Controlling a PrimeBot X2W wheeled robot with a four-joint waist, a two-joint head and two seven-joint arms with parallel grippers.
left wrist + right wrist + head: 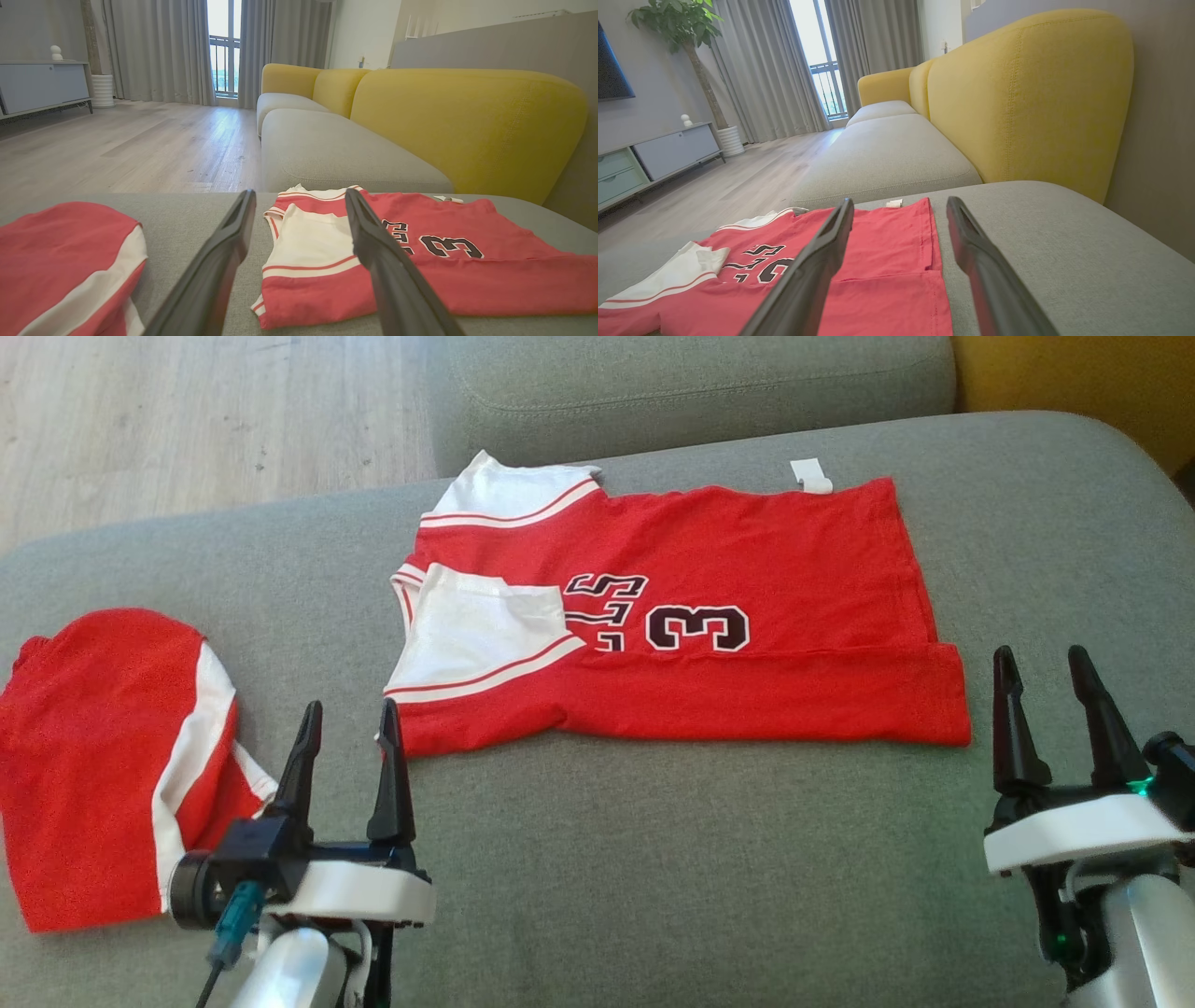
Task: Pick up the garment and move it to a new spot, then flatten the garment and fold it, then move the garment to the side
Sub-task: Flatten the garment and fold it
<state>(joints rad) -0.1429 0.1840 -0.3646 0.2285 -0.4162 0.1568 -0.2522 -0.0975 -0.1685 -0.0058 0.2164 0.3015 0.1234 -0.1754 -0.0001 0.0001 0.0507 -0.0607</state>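
A red jersey [728,616] with white sleeves and a black "3" lies flat on the grey sofa seat [653,859], its near long edge folded over and only the near sleeve turned in. It also lies ahead in the left wrist view, the jersey [420,261], and the right wrist view, the jersey [878,261]. My left gripper [347,714] stands open just short of the jersey's near left corner, nothing between its fingers. Open too, my right gripper [1041,658] hovers beside the jersey's near right corner, off the cloth. A white tag [810,475] sticks out at the far hem.
A second red and white garment [103,756] lies bunched at the seat's left end, close to my left gripper. Another grey seat cushion [691,383] and a yellow backrest [1017,102] lie beyond. Wooden floor [187,420] is at far left.
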